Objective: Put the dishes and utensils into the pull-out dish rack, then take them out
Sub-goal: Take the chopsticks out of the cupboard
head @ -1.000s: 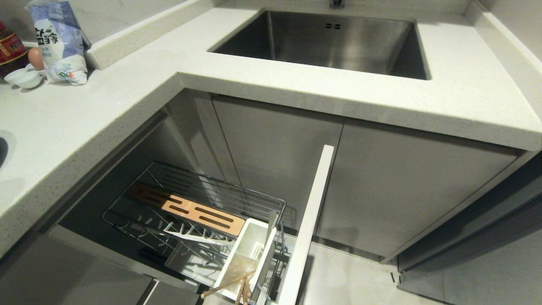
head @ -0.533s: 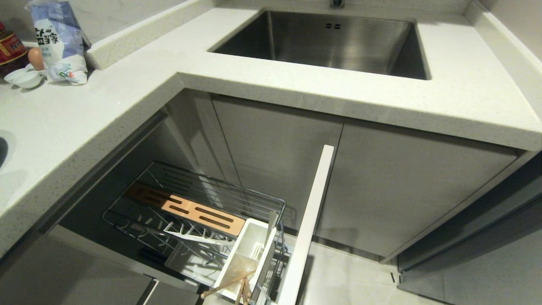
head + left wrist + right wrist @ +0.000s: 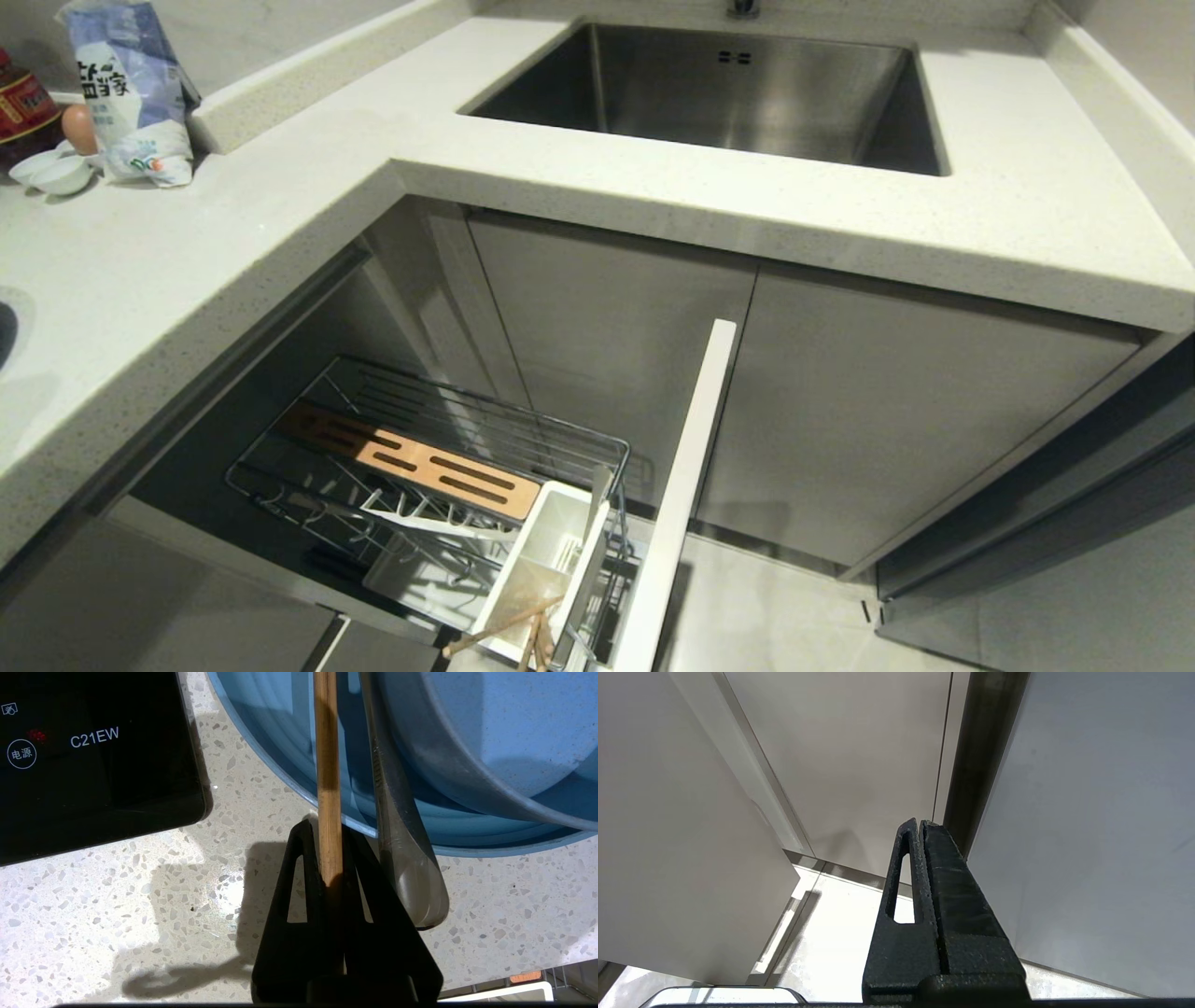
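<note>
Surface: pale speckled stone countertop (image 3: 140, 914) carrying a black glass cooktop (image 3: 93, 765).
Room: steel sink (image 3: 728, 93); chrome wire pull-out dish rack (image 3: 420, 467) standing open below.
Left gripper (image 3: 329, 833): clamping one light-wood chopstick (image 3: 326, 765), beside silver metal spoon (image 3: 402, 835) lying over the pale-blue oval plate (image 3: 289, 742).
Right gripper (image 3: 920, 826): closed, holding nothing, hanging beside cabinet fronts.

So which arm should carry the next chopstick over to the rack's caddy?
Left. The left gripper is already shut on a chopstick lying across the blue plate beside the spoon. The right gripper is shut and empty, down by the cabinet doors.
</note>
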